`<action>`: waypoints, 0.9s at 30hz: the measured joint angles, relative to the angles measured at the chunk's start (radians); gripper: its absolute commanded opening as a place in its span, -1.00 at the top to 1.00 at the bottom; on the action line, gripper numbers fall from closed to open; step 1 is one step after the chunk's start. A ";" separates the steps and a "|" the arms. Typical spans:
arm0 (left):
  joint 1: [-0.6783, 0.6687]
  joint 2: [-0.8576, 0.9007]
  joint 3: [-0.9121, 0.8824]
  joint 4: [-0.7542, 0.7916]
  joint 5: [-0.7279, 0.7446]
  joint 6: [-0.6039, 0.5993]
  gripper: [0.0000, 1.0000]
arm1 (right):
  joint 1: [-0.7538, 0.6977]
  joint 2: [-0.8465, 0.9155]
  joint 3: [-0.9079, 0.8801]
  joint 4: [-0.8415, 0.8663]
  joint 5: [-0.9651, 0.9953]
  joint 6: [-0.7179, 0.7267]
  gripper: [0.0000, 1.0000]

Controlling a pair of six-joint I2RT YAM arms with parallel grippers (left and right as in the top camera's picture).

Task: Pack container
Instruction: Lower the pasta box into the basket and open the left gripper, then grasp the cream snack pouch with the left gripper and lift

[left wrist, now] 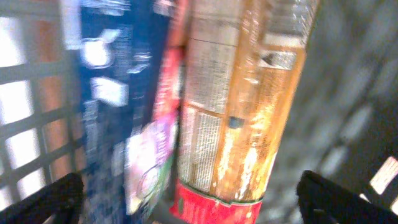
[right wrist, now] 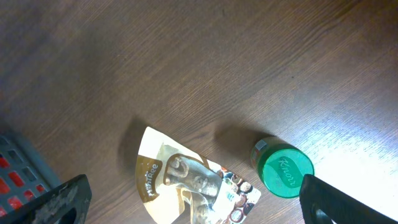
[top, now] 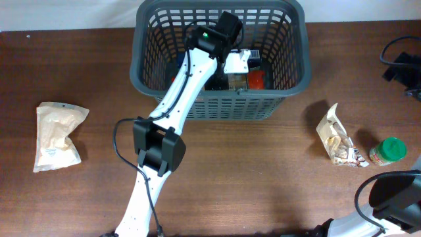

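The dark grey basket [top: 220, 105] stands at the table's back centre. My left arm reaches into it from the front, and my left gripper [left wrist: 193, 202] is open just above the packed goods. An orange packet with a red end [left wrist: 249, 124] and a blue packet [left wrist: 112, 112] lie between its fingers, not gripped. From overhead an orange-red packet [top: 256, 80] shows inside the basket. My right gripper [right wrist: 196, 205] is open and empty over the table, above a white-and-brown snack pouch [right wrist: 186, 180] and a green-lidded jar [right wrist: 284, 169].
A beige bag [top: 58, 135] lies at the far left of the table. The snack pouch [top: 337, 138] and the jar [top: 388, 151] lie right of the basket. A basket corner [right wrist: 12, 168] shows at the lower left of the right wrist view. Black cables [top: 401, 66] sit at the far right edge.
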 measured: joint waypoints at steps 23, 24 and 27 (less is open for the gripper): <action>0.773 -0.649 0.114 -0.147 0.185 -0.549 -0.99 | 0.000 0.000 0.000 0.000 0.000 0.000 -0.98; 0.811 -0.632 0.078 -0.173 0.189 -0.561 -0.99 | 0.000 0.000 0.000 0.000 0.000 0.000 -0.98; 0.905 -0.562 -0.051 -0.216 0.190 -0.586 -0.98 | 0.000 0.000 0.000 0.000 0.000 0.000 -0.98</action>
